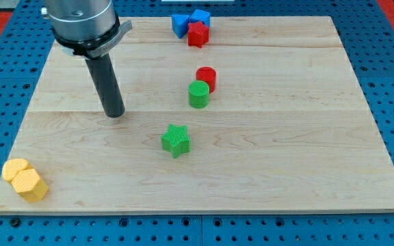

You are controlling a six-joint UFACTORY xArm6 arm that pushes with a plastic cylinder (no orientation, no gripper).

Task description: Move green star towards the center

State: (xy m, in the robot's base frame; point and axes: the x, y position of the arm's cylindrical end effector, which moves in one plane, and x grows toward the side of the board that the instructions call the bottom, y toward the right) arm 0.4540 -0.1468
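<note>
The green star lies on the wooden board, a little below and left of the board's middle. My tip rests on the board to the star's upper left, apart from it by roughly a star's width and a half. The dark rod rises from the tip toward the view's top left. No block touches the tip.
A green cylinder touches a red cylinder above the star. Two blue blocks and a red block cluster at the top edge. Two yellow blocks sit at the bottom left corner.
</note>
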